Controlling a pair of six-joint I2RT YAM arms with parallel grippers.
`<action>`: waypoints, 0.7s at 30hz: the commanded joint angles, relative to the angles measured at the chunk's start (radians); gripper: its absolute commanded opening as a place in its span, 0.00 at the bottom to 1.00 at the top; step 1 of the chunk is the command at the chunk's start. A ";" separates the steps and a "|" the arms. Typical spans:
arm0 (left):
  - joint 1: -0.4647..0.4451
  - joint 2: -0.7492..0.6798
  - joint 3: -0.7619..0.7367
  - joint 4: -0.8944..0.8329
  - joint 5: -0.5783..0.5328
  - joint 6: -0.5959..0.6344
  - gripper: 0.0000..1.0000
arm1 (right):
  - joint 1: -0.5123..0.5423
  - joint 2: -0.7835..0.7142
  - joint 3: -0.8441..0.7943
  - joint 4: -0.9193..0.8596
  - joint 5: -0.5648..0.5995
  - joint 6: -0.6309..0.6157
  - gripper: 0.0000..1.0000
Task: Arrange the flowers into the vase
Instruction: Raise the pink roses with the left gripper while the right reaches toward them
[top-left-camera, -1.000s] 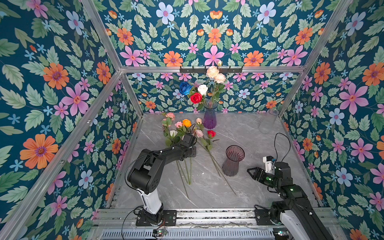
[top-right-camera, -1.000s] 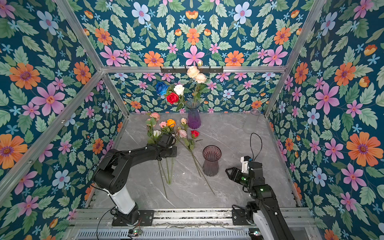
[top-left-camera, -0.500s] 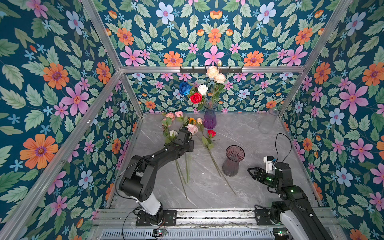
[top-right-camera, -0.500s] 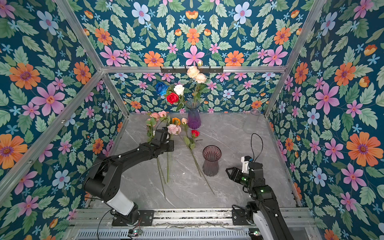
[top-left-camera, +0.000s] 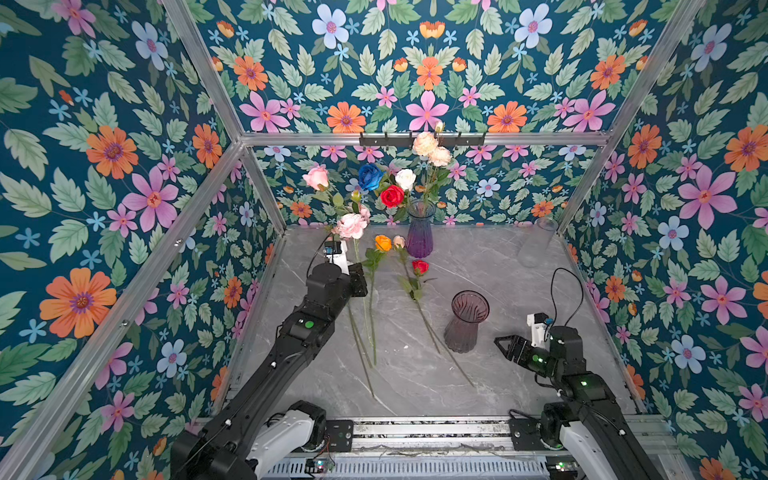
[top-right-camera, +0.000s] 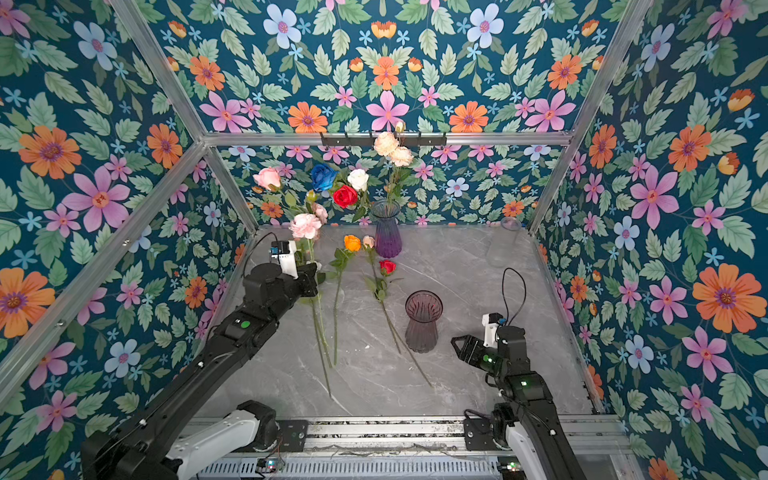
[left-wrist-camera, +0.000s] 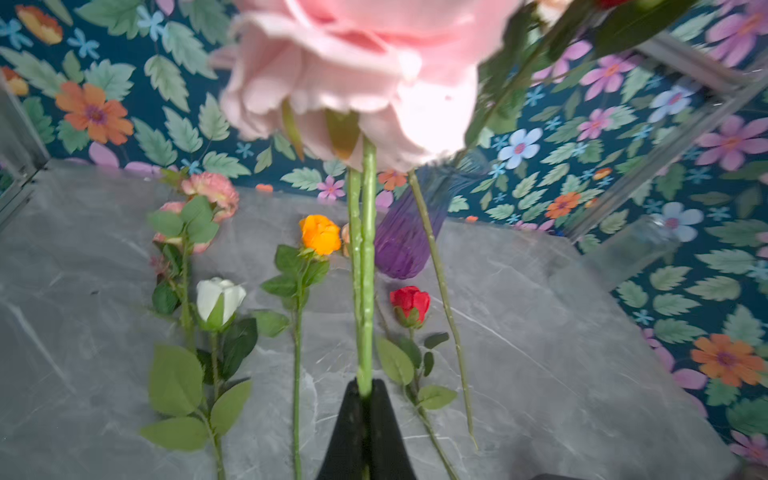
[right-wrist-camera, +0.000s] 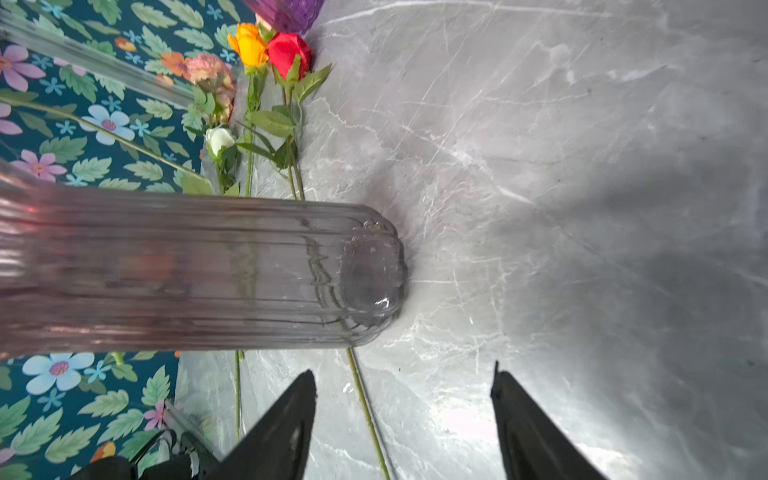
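Note:
My left gripper (top-left-camera: 354, 279) (left-wrist-camera: 365, 384) is shut on two green stems side by side. They carry pink flowers: a pink peony (top-left-camera: 351, 225) (top-right-camera: 305, 225) just above the gripper and a pink rose (top-left-camera: 316, 177) higher up by the back wall. An orange rose (top-left-camera: 382, 243) (left-wrist-camera: 320, 234), a red rose (top-left-camera: 419, 266) (left-wrist-camera: 410, 302) and a white rose (left-wrist-camera: 220, 297) lie on the grey table. A purple vase (top-left-camera: 419, 235) (top-right-camera: 387, 237) at the back holds several flowers. My right gripper (top-left-camera: 504, 344) (right-wrist-camera: 403, 370) is open and holds nothing, just right of an empty smoky-pink vase (top-left-camera: 466, 322) (right-wrist-camera: 208, 270).
A clear glass vase (top-left-camera: 536, 245) stands in the back right corner. Long stems (top-left-camera: 432, 332) trail toward the front beside the smoky-pink vase. Flowered walls with aluminium rails (top-left-camera: 415, 139) close in the table on three sides.
My left gripper has shut on the stems and lifted the pink flowers off the table, their heads now up by the back wall. The right arm has stayed put.

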 joint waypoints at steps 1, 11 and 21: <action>0.000 -0.039 0.027 0.006 0.101 0.071 0.00 | 0.045 -0.044 0.004 0.024 -0.001 -0.027 0.69; 0.000 -0.204 0.031 -0.038 0.295 0.176 0.00 | 0.126 -0.299 0.235 -0.053 -0.055 -0.079 0.65; -0.001 -0.294 0.028 -0.037 0.436 0.219 0.00 | 0.389 0.325 0.785 0.051 -0.270 -0.312 0.55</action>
